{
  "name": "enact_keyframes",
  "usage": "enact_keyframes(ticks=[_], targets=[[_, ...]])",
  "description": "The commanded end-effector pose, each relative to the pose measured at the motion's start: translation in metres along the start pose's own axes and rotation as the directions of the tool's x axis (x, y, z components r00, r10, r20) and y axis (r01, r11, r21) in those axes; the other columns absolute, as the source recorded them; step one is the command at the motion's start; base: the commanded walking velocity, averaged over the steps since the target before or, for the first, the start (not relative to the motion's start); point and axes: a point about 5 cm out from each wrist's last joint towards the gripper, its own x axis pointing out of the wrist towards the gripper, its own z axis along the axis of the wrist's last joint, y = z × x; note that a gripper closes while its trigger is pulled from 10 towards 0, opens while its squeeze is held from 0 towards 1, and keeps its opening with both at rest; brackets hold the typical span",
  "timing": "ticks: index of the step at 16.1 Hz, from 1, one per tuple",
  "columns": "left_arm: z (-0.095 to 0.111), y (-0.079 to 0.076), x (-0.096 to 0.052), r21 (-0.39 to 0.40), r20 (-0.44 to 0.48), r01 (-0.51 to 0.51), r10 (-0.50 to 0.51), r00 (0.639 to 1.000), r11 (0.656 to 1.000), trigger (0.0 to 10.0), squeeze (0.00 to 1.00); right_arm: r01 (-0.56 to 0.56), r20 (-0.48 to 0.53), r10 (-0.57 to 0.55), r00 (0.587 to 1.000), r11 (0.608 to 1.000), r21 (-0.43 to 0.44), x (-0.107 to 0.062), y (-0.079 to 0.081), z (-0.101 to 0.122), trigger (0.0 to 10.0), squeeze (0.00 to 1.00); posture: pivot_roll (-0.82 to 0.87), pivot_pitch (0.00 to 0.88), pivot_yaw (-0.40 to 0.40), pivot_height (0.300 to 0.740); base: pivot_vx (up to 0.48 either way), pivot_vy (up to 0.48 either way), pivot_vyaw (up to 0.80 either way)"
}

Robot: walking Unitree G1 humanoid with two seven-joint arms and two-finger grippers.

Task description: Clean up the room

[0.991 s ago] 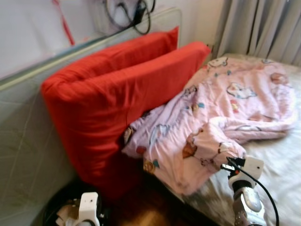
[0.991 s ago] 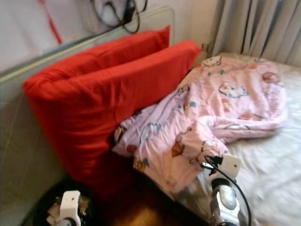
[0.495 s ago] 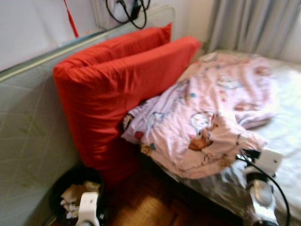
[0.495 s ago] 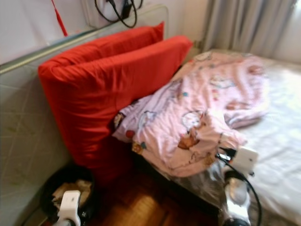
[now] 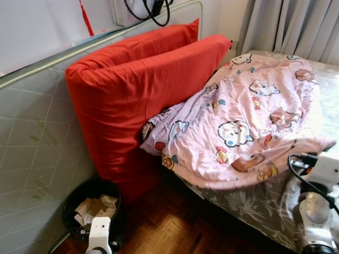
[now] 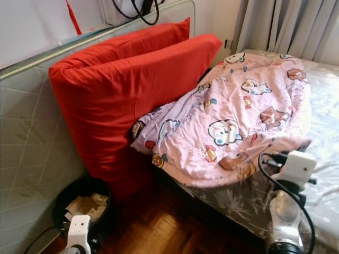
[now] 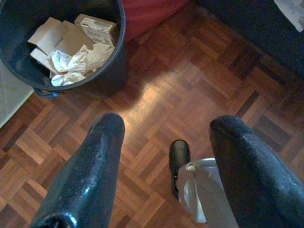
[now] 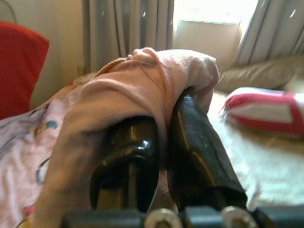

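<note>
The tidying looks barely begun; the pink quilt [image 5: 249, 121] lies rumpled over the bed [image 5: 249, 203], its near edge pinched between the right gripper [image 8: 164, 156] jaws; below the spread, empty left gripper [image 7: 164, 166], the black bin [image 7: 111, 66] holds cardboard scraps and crumpled paper.

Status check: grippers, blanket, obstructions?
Right gripper shut on pink blanket. Left gripper open, idle above floor. Folded red cushion stands against blanket's left edge.
</note>
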Motion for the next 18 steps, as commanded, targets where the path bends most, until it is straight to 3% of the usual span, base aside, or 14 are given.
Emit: enact_keyframes(ticks=[1, 5, 8, 10, 12, 14, 16, 18], targets=[[-0.001, 0.004, -0.001, 0.020, -0.005, -0.006, 0.006, 1.000, 1.000, 10.0, 0.00, 0.018, 0.064, -0.016, 0.998, 0.999, -0.035, 0.003, -0.004, 0.013, 10.0, 0.00, 0.04, 0.017, 0.050, 0.740, 0.000, 0.000, 0.00], [-0.001, 0.004, -0.001, 0.024, -0.007, -0.005, 0.005, 1.000, 1.000, 10.0, 0.00, 0.063, 0.180, -0.045, 0.983, 0.993, -0.097, 0.003, -0.016, 0.040, 10.0, 0.00, 0.03, 0.017, 0.050, 0.740, 0.000, 0.000, 0.00], [-0.001, 0.004, -0.001, 0.022, -0.006, -0.008, 0.008, 1.000, 1.000, 10.0, 0.00, 0.111, 0.168, -0.086, 0.982, 0.983, -0.144, -0.020, -0.029, 0.046, 10.0, 0.00, 0.03, 0.013, 0.040, 0.740, 0.000, 0.000, 0.00], [-0.001, 0.003, -0.001, 0.024, -0.007, -0.005, 0.005, 1.000, 1.000, 10.0, 0.00, 0.133, 0.015, -0.132, 0.991, 0.981, -0.139, -0.054, -0.037, 0.020, 10.0, 0.00, 0.03, 0.012, 0.041, 0.740, 0.000, 0.000, 0.00], [0.000, 0.002, 0.000, 0.034, -0.008, 0.003, -0.003, 1.000, 0.999, 10.0, 0.00, 0.185, -0.148, -0.208, 0.967, 0.971, -0.153, -0.087, -0.052, -0.010, 10.0, 0.00, 0.03, 0.013, 0.042, 0.740, 0.000, 0.000, 0.00], [0.000, 0.002, 0.000, 0.043, -0.009, 0.007, -0.007, 1.000, 0.999, 10.0, 0.00, 0.215, -0.348, -0.271, 0.897, 0.958, -0.192, -0.122, -0.065, -0.047, 10.0, 0.00, 0.02, 0.012, 0.043, 0.740, 0.000, 0.000, 0.00], [0.000, 0.000, 0.000, 0.069, -0.013, 0.023, -0.022, 1.000, 0.997, 10.0, 0.00, 0.156, -0.441, -0.250, 0.862, 0.959, -0.239, -0.137, -0.065, -0.066, 10.0, 0.00, 0.03, 0.008, 0.037, 0.740, 0.000, 0.000, 0.00], [0.000, -0.002, 0.000, 0.072, -0.011, 0.031, -0.031, 0.999, 0.997, 10.0, 0.00, 0.147, -0.593, -0.264, 0.761, 0.960, -0.240, -0.159, -0.067, -0.092, 10.0, 0.00, 0.03, 0.006, 0.035, 0.740, 0.000, 0.000, 0.00]])
